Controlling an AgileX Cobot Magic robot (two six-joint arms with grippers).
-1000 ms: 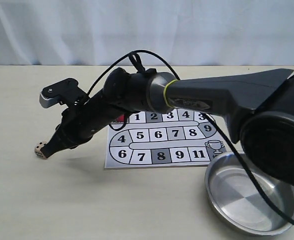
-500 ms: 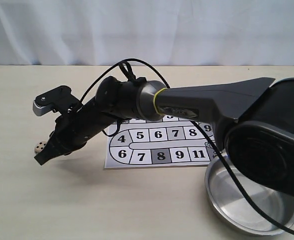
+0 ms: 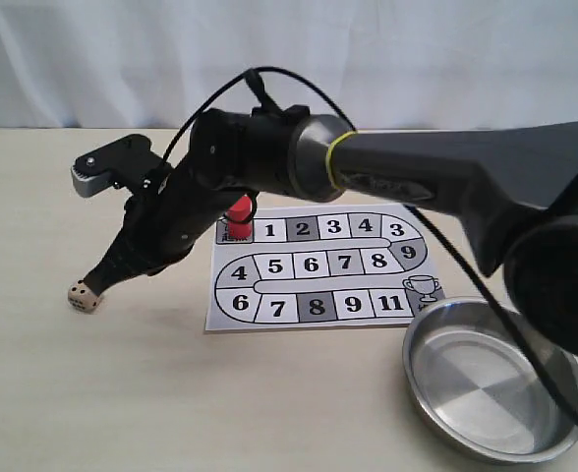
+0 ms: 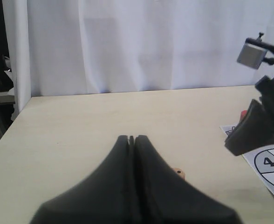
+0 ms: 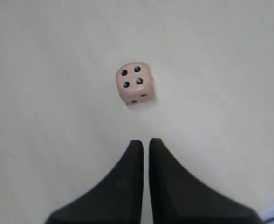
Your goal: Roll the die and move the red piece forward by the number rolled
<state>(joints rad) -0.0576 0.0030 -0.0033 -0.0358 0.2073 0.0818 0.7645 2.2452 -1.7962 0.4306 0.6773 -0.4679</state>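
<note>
The die [image 3: 84, 297] lies on the tabletop left of the game board, and in the right wrist view the die [image 5: 134, 82] shows four pips on top. My right gripper [image 3: 92, 283] reaches across from the right. Its tips hover just above and beside the die, apart from it. That right gripper [image 5: 145, 142] is shut, with only a thin slit between its fingers and nothing held. The red piece [image 3: 238, 218] stands upright on the board's start square, partly behind the arm. My left gripper [image 4: 132, 138] is shut and empty; the die [image 4: 179, 173] peeks out beside it.
The printed game board [image 3: 318, 265] with numbered squares lies flat in the middle. A round metal bowl [image 3: 495, 379] sits at the front right. The right arm spans the board's back edge, and its black cable [image 3: 269, 98] passes the board's right end. A white curtain closes the back.
The right arm swung down past the die and then rose again, uncovering the red piece. The die has stayed where it was.
</note>
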